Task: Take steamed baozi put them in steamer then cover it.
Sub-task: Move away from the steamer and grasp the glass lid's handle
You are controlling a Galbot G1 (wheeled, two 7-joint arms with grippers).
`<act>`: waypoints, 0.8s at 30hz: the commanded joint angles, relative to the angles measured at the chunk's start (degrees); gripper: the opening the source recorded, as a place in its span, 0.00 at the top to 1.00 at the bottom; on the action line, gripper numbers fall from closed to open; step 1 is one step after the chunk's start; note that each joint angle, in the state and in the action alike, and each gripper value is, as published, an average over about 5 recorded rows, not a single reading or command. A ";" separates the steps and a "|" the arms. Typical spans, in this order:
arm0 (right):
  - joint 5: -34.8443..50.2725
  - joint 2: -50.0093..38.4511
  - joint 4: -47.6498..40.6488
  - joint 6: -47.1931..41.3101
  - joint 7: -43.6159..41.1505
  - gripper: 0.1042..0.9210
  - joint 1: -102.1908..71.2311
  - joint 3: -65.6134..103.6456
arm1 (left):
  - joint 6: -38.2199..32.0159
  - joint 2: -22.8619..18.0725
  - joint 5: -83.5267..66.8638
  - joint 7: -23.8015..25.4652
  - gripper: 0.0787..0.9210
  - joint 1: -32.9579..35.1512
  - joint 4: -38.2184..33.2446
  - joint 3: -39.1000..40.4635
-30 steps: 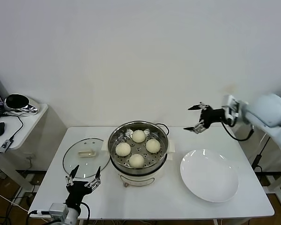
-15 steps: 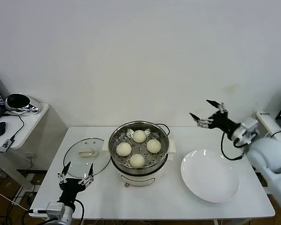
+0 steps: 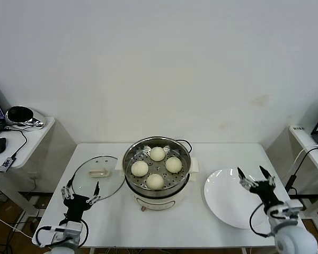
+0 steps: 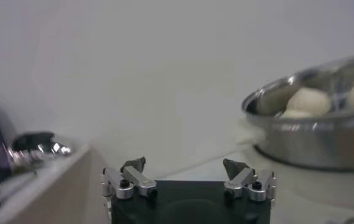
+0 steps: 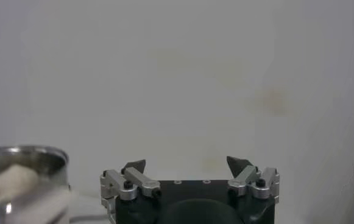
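The left hand (image 3: pixel 81 189) is raised over the near left corner of the table (image 3: pixel 116 219), fingers spread wide and pinching nothing, pointing up and away from the robot. Just beyond its fingertips lies the glass lid (image 3: pixel 98 177), flat on the table with its pale handle facing up (the lid's near rim is well below the hand). In the left wrist view the same hand (image 4: pixel 186 168) shows its two dark fingertips well apart, with the steamer (image 4: pixel 314 131) off to one side and buns visible over its rim.

The right hand (image 3: pixel 256 177) is at the near right side of the table, also spread open and empty, its fingers raised over the right edge of the white plate (image 3: pixel 228 203). The right wrist view shows that hand (image 5: pixel 187 165) with its tips held wide against the pale wall, and a slice of the steamer's rim (image 5: pixel 24 155) at the edge.

Between the two hands, in the middle of the table, stands the steamer (image 3: pixel 135 169) on its white pot base (image 3: pixel 159 200). The four steamed baozi (image 3: pixel 156 181) rest in the steel basket, spaced in a diamond. Each is well apart from both hands. The steamer is uncovered.
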 commanded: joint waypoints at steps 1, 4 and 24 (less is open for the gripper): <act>-1.30 6.45 1.72 2.98 3.05 0.12 -8.81 4.40 | 1.37 12.74 38.78 -18.58 0.12 -7.06 17.49 8.62; -1.30 6.83 2.49 2.34 2.72 0.12 -8.99 4.51 | 2.81 14.41 42.29 -16.18 0.12 -8.23 19.48 10.50; -4.08 8.61 3.03 0.37 2.38 0.12 -8.67 4.50 | 3.33 12.46 38.98 -6.28 0.12 -22.97 32.13 15.74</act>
